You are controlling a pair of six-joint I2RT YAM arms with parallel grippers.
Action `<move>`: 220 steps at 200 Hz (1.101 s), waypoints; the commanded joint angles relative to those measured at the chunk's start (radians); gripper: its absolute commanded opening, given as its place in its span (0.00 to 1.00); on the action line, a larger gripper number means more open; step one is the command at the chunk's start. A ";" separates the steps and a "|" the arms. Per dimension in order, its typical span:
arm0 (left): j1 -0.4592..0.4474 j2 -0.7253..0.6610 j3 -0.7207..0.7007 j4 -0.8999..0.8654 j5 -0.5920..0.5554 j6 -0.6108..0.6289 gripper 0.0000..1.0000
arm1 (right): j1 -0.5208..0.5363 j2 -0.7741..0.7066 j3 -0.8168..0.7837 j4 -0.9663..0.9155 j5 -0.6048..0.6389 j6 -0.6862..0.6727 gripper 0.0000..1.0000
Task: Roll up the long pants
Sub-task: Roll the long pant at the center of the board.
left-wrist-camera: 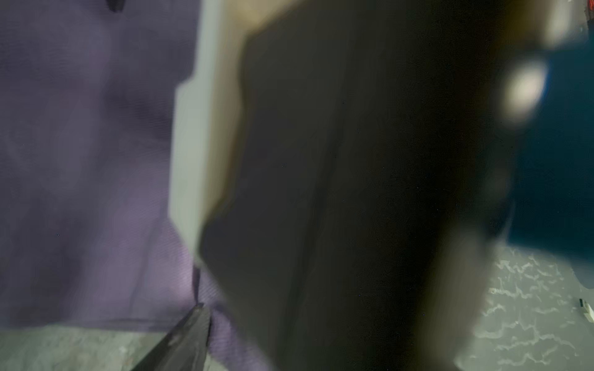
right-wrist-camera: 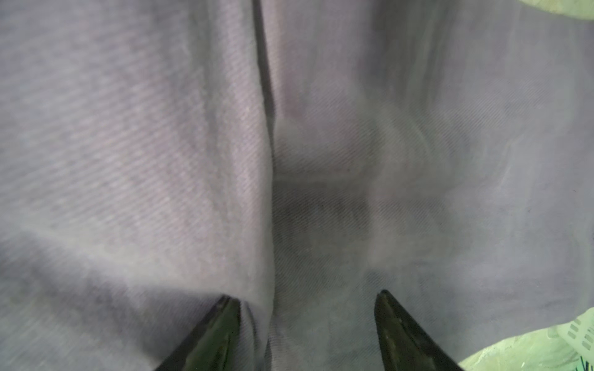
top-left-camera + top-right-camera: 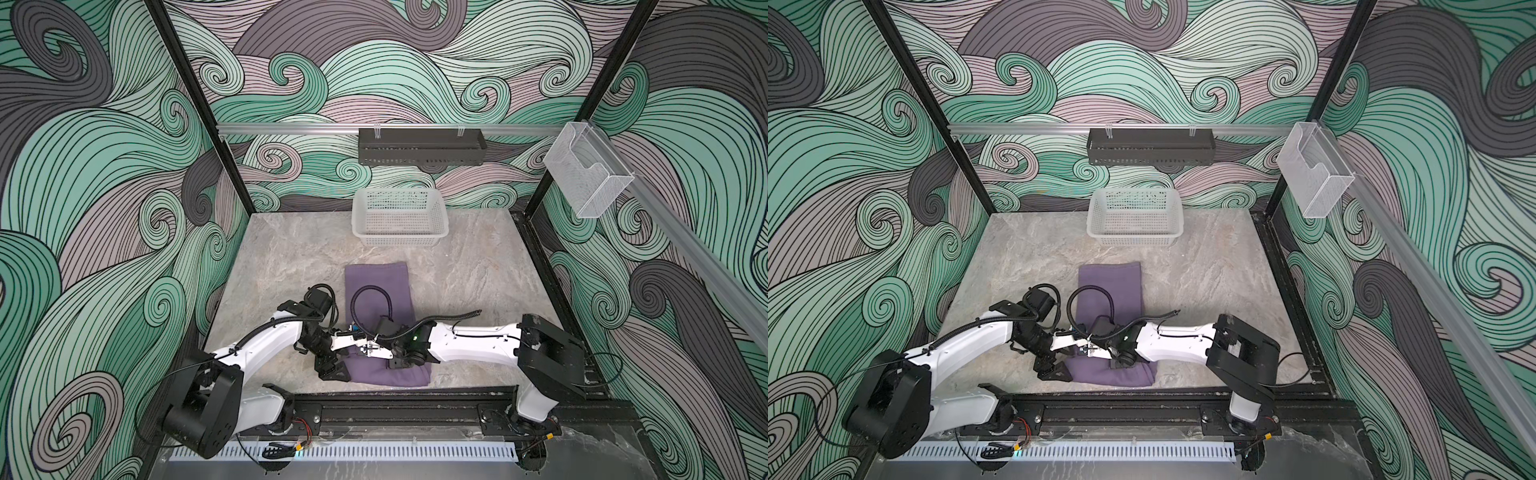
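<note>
pants [image 3: 376,286] lie as a long folded strip on the table [image 3: 291,257], near end bunched under both arms. right gripper [image 2: 305,297] fingers are spread apart, tips on the cloth, a fold ridge between them. left gripper [image 3: 332,371] is at the bunch's left edge, one finger [image 1: 189,334] touching cloth; its fingers are spread wide.

The long pants [image 2: 128,144] are matt, seemingly twilled cloth.

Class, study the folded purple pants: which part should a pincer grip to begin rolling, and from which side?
Grip the pants at their near end, from above on the robot's side. They lie as a narrow strip running toward the basket, and that end already looks thicker, so a roll begun there should travel the whole length.
</note>
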 commanded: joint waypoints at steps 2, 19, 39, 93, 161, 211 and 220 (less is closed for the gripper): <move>-0.042 0.060 0.038 0.041 0.013 -0.030 0.72 | -0.012 0.019 0.009 0.061 0.014 -0.012 0.68; -0.049 0.110 0.057 0.020 0.014 -0.044 0.14 | -0.023 0.010 0.001 0.093 0.022 -0.018 0.68; -0.053 0.185 0.084 -0.044 0.007 -0.031 0.00 | -0.036 -0.021 -0.026 0.136 0.037 -0.024 0.68; -0.053 0.258 0.126 -0.104 -0.035 -0.028 0.00 | -0.049 -0.192 -0.078 0.202 0.101 -0.020 0.70; -0.053 0.254 0.160 -0.141 -0.081 -0.063 0.00 | 0.043 -0.512 -0.118 0.097 0.234 -0.122 0.78; -0.053 0.231 0.186 -0.130 -0.153 -0.147 0.00 | 0.383 -0.581 -0.266 -0.071 0.357 0.025 0.80; -0.053 0.220 0.188 -0.128 -0.150 -0.153 0.00 | 0.415 -0.559 -0.305 -0.045 0.376 0.064 0.80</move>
